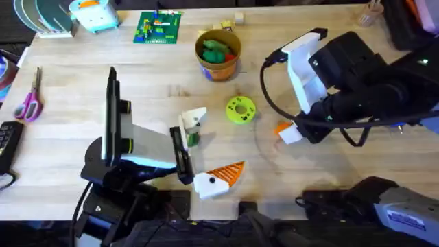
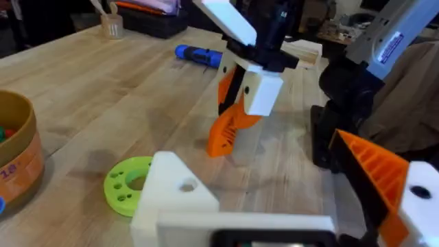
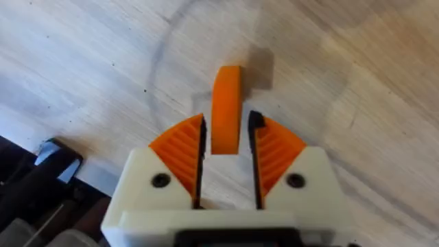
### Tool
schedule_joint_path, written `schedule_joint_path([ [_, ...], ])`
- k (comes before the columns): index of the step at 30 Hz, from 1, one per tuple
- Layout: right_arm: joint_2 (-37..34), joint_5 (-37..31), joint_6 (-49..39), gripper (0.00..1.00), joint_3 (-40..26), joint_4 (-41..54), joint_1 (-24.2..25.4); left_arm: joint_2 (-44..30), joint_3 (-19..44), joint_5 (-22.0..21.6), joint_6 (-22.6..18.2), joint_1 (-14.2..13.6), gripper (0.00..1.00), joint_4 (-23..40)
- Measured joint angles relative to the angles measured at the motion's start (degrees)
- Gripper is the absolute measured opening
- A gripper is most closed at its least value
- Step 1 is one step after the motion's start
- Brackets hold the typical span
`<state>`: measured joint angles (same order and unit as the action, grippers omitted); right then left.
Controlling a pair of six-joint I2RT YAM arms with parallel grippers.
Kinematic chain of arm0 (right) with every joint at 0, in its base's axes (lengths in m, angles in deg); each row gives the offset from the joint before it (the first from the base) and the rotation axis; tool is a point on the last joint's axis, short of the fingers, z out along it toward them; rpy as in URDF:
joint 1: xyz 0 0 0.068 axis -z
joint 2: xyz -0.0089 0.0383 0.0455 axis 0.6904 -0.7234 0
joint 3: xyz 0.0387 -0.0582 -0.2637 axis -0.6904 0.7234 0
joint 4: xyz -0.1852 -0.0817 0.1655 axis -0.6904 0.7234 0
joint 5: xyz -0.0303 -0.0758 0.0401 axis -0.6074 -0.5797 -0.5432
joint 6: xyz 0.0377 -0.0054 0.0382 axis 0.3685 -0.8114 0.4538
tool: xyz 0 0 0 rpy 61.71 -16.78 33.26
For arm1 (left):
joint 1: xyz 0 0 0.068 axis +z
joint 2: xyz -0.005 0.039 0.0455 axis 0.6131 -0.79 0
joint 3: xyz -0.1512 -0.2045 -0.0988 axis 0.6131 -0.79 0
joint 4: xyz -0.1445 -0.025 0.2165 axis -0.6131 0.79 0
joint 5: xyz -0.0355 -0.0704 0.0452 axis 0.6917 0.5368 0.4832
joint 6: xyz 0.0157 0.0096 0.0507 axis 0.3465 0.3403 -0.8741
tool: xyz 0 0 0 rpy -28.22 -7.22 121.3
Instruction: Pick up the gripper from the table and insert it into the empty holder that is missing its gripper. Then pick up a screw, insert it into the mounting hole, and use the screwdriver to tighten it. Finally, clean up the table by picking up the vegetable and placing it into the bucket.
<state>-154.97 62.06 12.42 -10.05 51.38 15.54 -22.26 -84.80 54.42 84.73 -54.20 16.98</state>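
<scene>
My right gripper is open around the small orange ribbed gripper, which stands on edge between the pads. In the left wrist view that wedge rests on the wood under the right gripper. My left gripper is open wide. One finger is the bare white holder with a mounting hole, and the other carries an orange pad. The blue screwdriver lies beyond. The orange bucket stands at the back centre. A dark green vegetable lies by the left wrist.
A lime green disc with holes lies between the arms. Pink-handled scissors lie at the left edge. A green brick plate, a light blue toy and wooden blocks line the back.
</scene>
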Motion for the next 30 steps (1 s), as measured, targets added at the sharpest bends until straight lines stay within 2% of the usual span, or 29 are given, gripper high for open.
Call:
schedule_joint_path([
  [4, 0.00, -0.60, 0.18, 0.070, 0.00, -0.42, 0.00, -0.01, 0.00, 0.02, 0.00, 0.00, 0.993, 0.00],
  [5, 0.00, -0.79, 0.29, 0.025, 0.00, -0.47, 0.00, 0.00, 0.00, 0.02, 0.00, 0.00, 0.993, 0.00],
  [9, 0.21, -0.87, 0.23, 0.014, -1.79, 2.58, 0.00, 0.00, 0.00, 0.02, 0.00, 0.00, 0.993, 0.00],
  [12, 2.09, -0.85, 0.25, 0.013, -6.05, 3.80, 0.25, 0.00, 0.00, 0.02, 0.00, 0.00, 0.993, 0.00],
  [15, 6.40, -0.59, 1.90, 0.012, -9.58, -0.77, 1.34, 0.00, 0.00, 0.02, 0.00, 0.00, 0.993, 0.00],
  [18, 10.64, 1.88, 7.92, 0.012, -9.05, -9.36, 3.39, 0.00, 0.00, 0.02, 0.00, 0.00, 0.992, 0.00],
  [23, 9.79, 16.89, 19.10, 0.012, -2.54, -23.24, 4.46, -0.02, 0.00, 0.02, 0.00, 0.00, 0.993, 0.02],
  [30, 4.29, 37.09, 27.44, 0.012, 1.44, -24.10, 4.46, -0.02, 0.00, 0.00, -0.32, 0.00, 0.993, 0.02],
])
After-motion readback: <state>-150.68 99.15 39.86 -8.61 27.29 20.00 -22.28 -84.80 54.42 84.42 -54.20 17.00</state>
